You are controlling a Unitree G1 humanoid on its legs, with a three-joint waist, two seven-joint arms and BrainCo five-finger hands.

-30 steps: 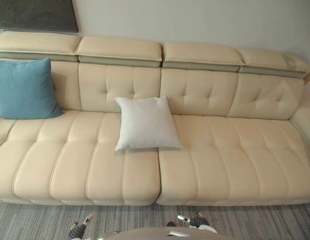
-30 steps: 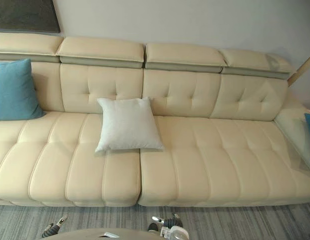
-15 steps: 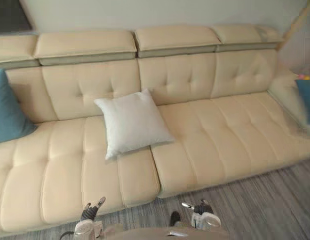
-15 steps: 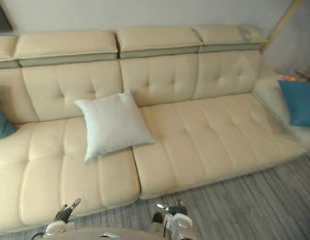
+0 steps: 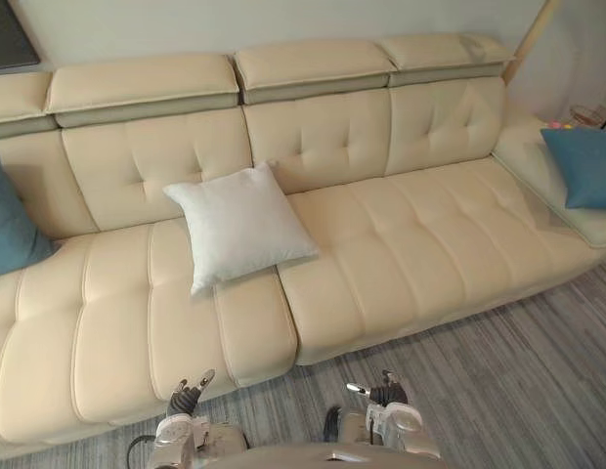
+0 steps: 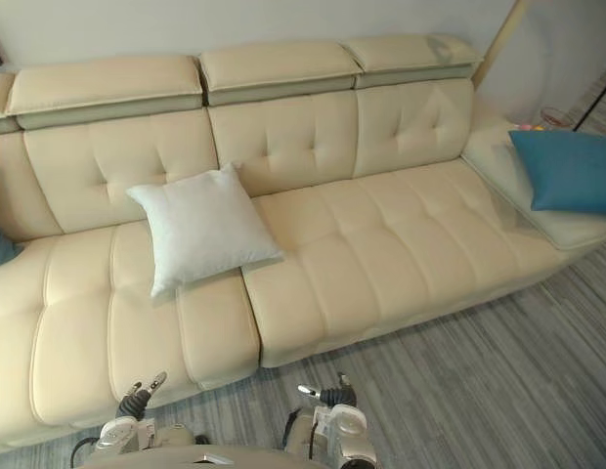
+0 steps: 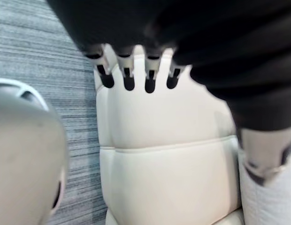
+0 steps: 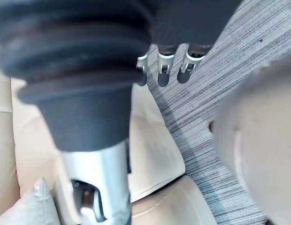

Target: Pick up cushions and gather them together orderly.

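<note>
A plump, square white cushion [image 5: 239, 225] is leaning against the tufted cream sofa's [image 5: 430, 244] backrest mid-seat, one corner pointing up. Blue cushions [image 5: 582, 166] [image 5: 10, 230] are sitting at both ends. Left hand [image 5: 186, 396] and right hand [image 5: 376, 393] are hanging released.

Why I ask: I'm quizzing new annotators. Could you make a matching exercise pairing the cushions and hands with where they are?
Things:
1. white cushion
2. blue cushions
3. left hand and right hand

Places:
a. low in front of the sofa, open and empty
b. at opposite ends of the sofa
c. mid-sofa, leaning against the backrest

Pairs: 1-c, 2-b, 3-a
</note>
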